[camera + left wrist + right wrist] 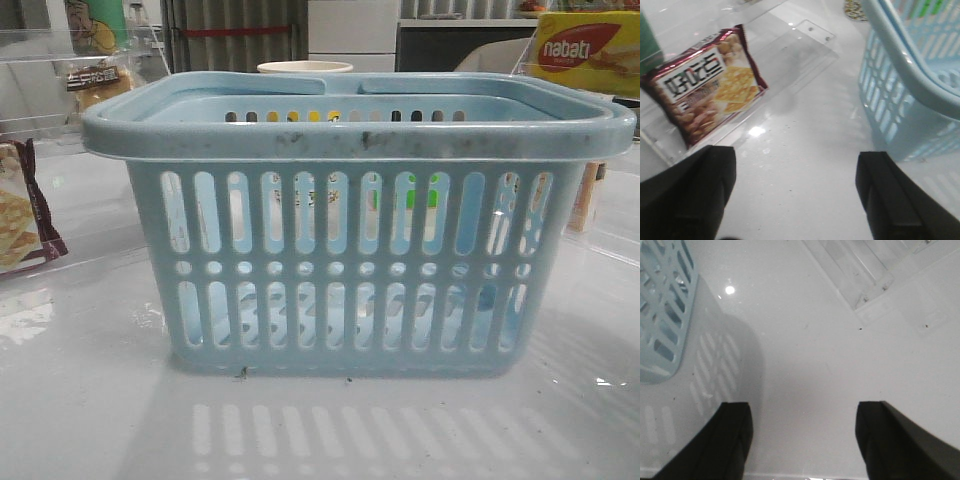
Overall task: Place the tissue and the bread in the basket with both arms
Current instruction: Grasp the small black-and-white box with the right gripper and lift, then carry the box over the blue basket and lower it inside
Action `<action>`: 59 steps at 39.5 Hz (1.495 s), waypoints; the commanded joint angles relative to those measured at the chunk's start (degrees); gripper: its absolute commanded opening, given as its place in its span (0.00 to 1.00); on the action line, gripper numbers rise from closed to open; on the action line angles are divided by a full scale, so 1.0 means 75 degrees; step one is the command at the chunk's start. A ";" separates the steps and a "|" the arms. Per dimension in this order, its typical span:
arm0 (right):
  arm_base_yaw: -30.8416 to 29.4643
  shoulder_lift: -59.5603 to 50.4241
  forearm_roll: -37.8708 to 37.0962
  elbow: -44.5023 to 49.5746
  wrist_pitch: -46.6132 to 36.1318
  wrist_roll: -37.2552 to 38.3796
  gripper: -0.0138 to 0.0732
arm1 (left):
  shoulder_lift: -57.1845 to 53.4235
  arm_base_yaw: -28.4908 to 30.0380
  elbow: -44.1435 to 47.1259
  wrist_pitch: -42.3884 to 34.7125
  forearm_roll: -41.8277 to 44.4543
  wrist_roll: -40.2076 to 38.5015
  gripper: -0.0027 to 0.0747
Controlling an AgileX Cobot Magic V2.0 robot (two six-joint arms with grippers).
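On the white table point(90, 400), close to the front camera, stood the pale blue basket point(358, 225), filling most of the front view. It sat upright, its slotted side facing the camera, and its two handles lay folded down along the scuffed rim. Through the slots only vague pale and green patches showed, too unclear to name.

To the left of the basket was a dark red cracker packet point(707, 85) with pictures of square crackers on it, propped up on a clear acrylic stand point(795, 55); the front view caught only its edge at the far left point(25, 215). Behind the basket stood a pale round cup point(305, 68), and at the far right a yellow Nabati wafer box point(585, 50). A packet of bread-like goods point(97, 85) sat at the far left on a clear shelf.

Left of the basket, the left gripper point(795, 195) hung over bare table with its fingers wide apart and nothing between them, the basket's corner just beside it. Right of the basket, the right gripper point(802, 440) was likewise spread wide and empty above the table, near another clear stand point(875, 270).
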 commanded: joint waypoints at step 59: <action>-0.0954 0.6218 -0.0996 -0.5887 -0.1521 -0.0238 0.42 | 0.0021 -0.1716 -0.0224 -0.0895 -0.0059 0.0165 0.76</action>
